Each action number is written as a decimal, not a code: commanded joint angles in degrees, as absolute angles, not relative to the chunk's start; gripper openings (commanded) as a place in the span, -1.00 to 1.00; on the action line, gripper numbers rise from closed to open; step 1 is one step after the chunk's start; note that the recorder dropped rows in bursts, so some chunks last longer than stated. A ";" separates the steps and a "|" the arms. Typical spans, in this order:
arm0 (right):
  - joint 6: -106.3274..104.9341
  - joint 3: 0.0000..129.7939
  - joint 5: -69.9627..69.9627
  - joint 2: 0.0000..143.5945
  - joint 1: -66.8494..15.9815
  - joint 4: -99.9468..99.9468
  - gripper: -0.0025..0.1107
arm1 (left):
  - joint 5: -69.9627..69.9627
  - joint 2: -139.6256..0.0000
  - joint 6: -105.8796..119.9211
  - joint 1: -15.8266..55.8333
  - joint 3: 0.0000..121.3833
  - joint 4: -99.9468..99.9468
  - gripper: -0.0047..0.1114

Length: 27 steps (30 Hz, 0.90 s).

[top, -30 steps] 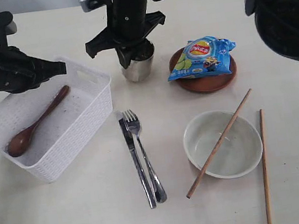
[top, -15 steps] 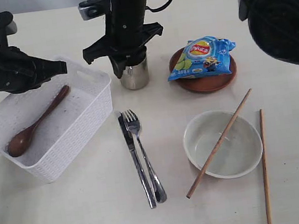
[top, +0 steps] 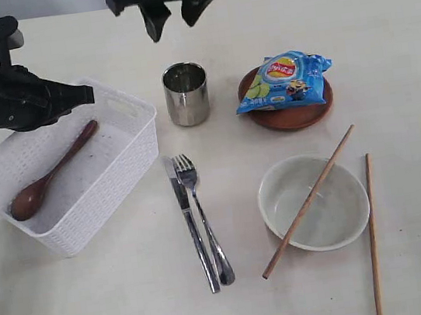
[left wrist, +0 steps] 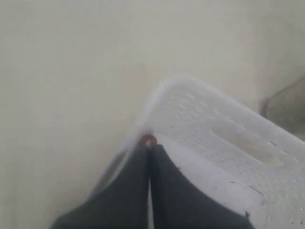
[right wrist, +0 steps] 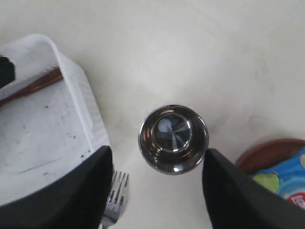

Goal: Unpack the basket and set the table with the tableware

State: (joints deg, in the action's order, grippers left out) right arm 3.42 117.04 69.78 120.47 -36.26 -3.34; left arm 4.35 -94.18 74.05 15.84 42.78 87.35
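A: What colour is the tabletop [top: 99,314]?

B: It is pale beige with faint scuffs. The basket [top: 114,194] is white, and its sides are a perforated lattice.

A: And the spoon [top: 27,203]?

B: That is reddish-brown wood. The plate [top: 288,121] is brown, and the chip bag [top: 284,80] is blue with a red-and-yellow logo and green lime slices.

A: The bowl [top: 337,218]?

B: It is a pale greenish-white. The chopsticks [top: 310,198] are light brown wood, while the cup [top: 186,98], knife [top: 193,230] and fork [top: 206,228] are shiny steel.

A: The left tool [top: 89,95] and right tool [top: 174,23]?

B: Both are black.
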 commanded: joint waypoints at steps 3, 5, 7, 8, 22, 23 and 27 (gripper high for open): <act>7.58 102.88 69.96 109.35 -30.47 -2.27 0.00 | 4.85 -93.87 73.02 15.72 42.44 87.49 -0.92; 8.12 95.31 69.96 104.20 -26.03 -2.49 0.00 | 4.95 -93.87 72.74 15.72 42.44 87.49 -0.92; 8.12 88.94 69.96 99.84 -21.69 -2.73 0.00 | 4.95 -93.87 72.27 15.72 42.44 87.49 -0.92; 8.12 83.96 69.96 96.13 -18.74 -2.95 0.00 | 4.95 -93.87 71.91 15.72 42.44 87.49 -0.92; 3.62 40.05 59.93 74.96 -5.92 -12.90 0.00 | 4.55 -93.87 70.21 15.72 42.64 87.49 -0.92; 3.62 38.14 57.97 75.41 -6.96 -13.81 0.00 | 4.73 -93.87 70.21 15.72 42.64 87.49 -0.92; 4.40 33.00 50.50 76.25 -10.97 -15.08 0.00 | 5.62 -93.87 70.21 15.72 42.64 87.38 -0.92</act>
